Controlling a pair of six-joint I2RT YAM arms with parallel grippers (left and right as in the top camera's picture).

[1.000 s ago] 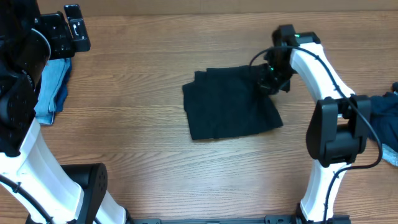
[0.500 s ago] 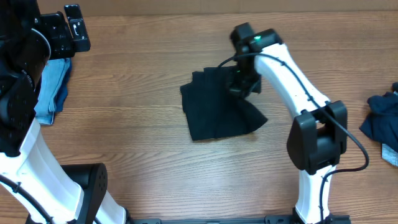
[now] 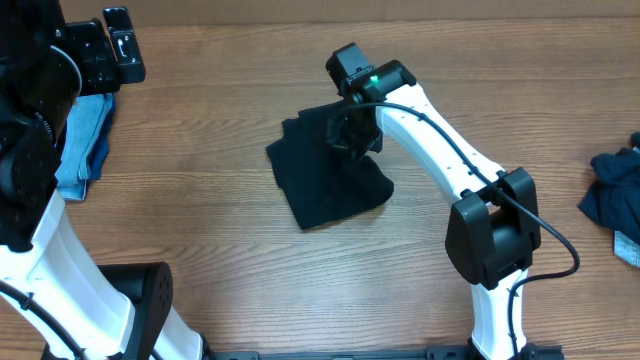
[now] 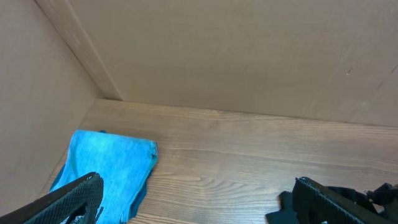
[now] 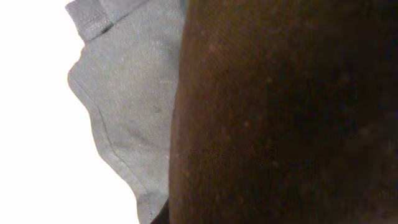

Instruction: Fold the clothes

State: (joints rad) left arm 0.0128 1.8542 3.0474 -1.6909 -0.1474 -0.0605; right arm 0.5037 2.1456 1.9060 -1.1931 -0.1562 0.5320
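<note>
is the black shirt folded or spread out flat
Folded: the black shirt is a compact, layered bundle, with the right gripper shut on its upper edge.

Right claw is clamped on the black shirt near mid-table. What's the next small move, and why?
Probably draw the right claw a little to the left, low over the wooden table. It is shut on the upper right edge of the black cotton T-shirt, which looks compactly folded. The folded light blue cloth lies at the far left, so the shirt likely belongs there.
</note>
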